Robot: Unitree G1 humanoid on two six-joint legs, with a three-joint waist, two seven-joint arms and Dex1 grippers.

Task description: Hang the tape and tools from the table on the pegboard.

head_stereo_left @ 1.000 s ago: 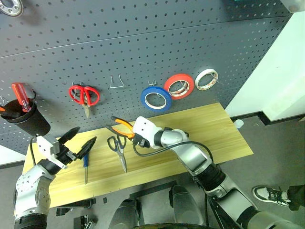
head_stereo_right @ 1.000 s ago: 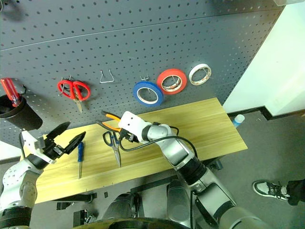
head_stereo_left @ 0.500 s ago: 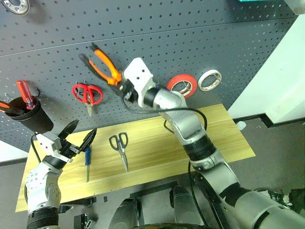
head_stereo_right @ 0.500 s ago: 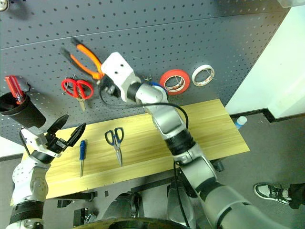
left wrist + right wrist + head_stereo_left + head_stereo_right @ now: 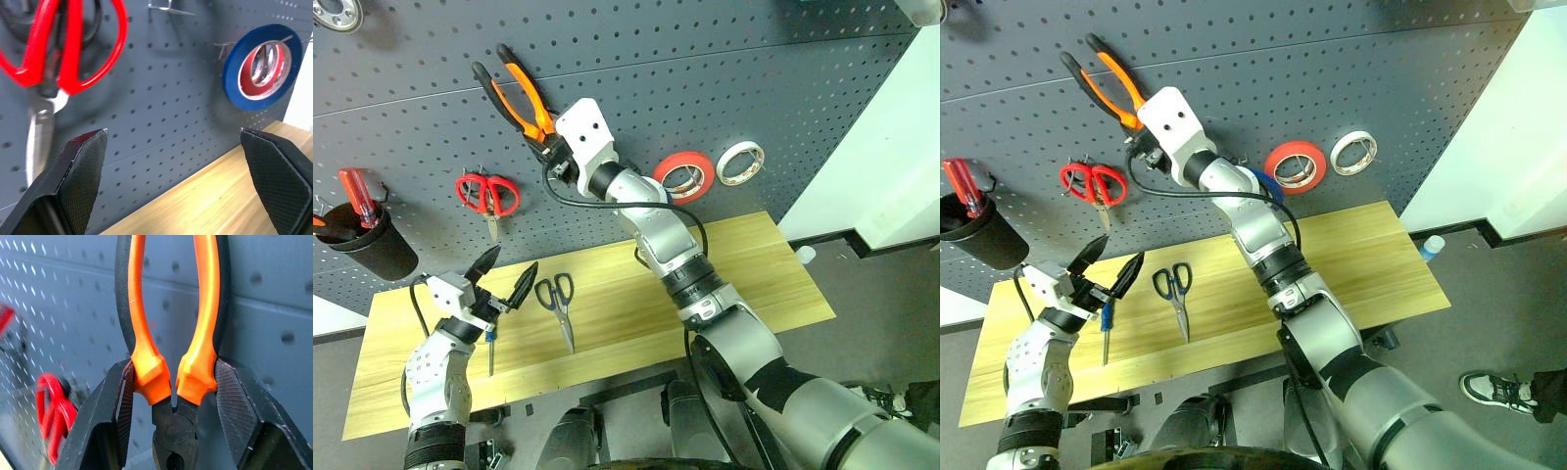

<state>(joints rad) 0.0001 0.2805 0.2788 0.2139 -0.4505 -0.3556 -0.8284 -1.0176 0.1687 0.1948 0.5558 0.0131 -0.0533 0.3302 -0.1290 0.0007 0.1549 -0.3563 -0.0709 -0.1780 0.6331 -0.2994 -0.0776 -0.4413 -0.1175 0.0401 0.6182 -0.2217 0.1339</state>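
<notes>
My right gripper [image 5: 546,149] is shut on the orange-and-black pliers [image 5: 514,90] and holds them handles-up against the dark pegboard [image 5: 754,69]. In the right wrist view the black fingers [image 5: 115,406] clamp the pliers [image 5: 168,362] just above the joint. The blue tape [image 5: 231,81] hangs on a pegboard hook. The blue-handled scissors [image 5: 558,299] lie on the wooden table [image 5: 734,264]. A blue screwdriver [image 5: 490,345] lies left of them. My left gripper [image 5: 506,281] hovers open well above the table, holding nothing.
Red scissors [image 5: 487,193], a red tape roll [image 5: 683,176] and a white tape roll [image 5: 738,162] hang on the pegboard. A black cup [image 5: 370,250] with a red screwdriver is mounted at the left. A white wall borders the right side.
My right gripper has lifted the pliers off the table and up to the pegboard. My left gripper has shifted right, closer to the screwdriver and scissors, still open.
</notes>
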